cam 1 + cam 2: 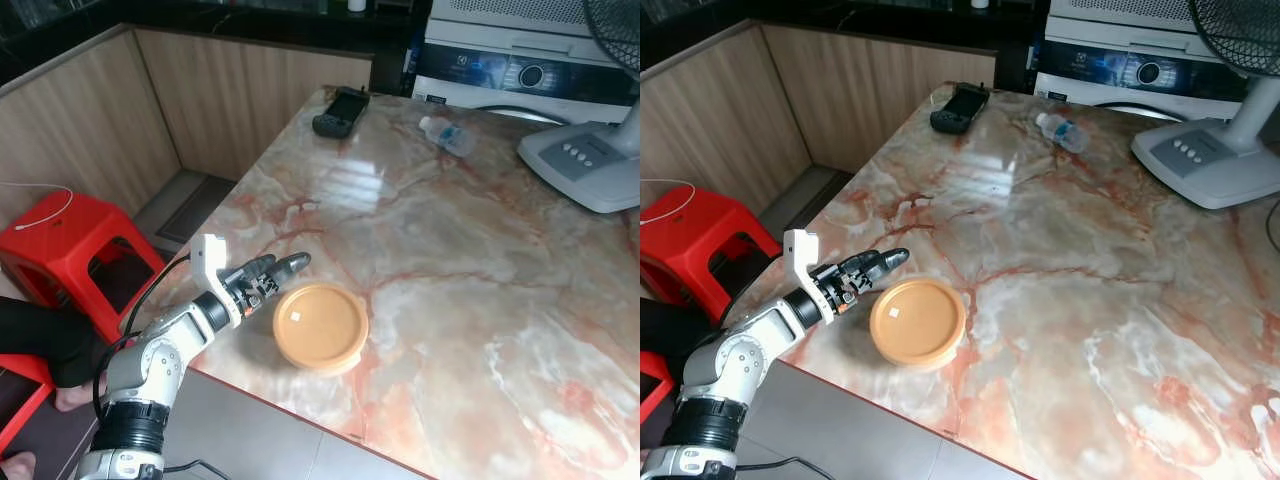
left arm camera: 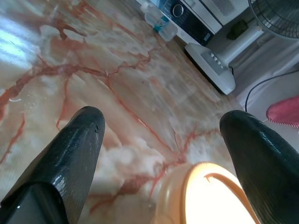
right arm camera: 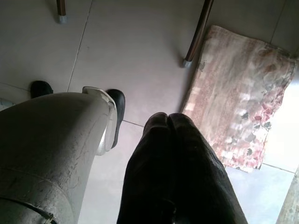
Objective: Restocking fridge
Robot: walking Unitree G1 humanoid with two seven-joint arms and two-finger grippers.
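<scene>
The left gripper (image 1: 283,268), fingers apart, sits just beside the lidded orange container (image 1: 320,326); its contents are hidden. The right gripper (image 3: 169,122) hangs closed.

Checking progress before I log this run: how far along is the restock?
Early. Nothing looks stocked yet. In hand: the left gripper is open at the table's near edge, fingers beside the orange lidded container, not yet around it. The right gripper is shut, hanging over the floor. Left: grasp the container, carry it off; the water bottle lies on its side at the far end.
</scene>
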